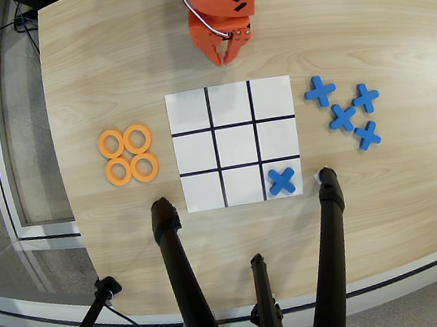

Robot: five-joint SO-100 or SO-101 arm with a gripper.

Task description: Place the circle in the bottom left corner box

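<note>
Several flat orange rings (pixel 128 154), the circles, lie in a tight square cluster on the wooden table, left of the white 3x3 board (pixel 235 144). The bottom left corner box (pixel 202 191) of the board, as this overhead view shows it, is bare white. A blue cross (pixel 283 180) sits in the bottom right cell. My orange gripper (pixel 226 60) hangs at the top of the view, just beyond the board's far edge, its fingertips close together with nothing between them. It is far from the rings.
Several blue crosses (pixel 345 110) lie scattered right of the board. Black tripod legs (pixel 180 276) cross the table's near edge below the board. The table's curved left edge (pixel 59 154) runs just left of the rings.
</note>
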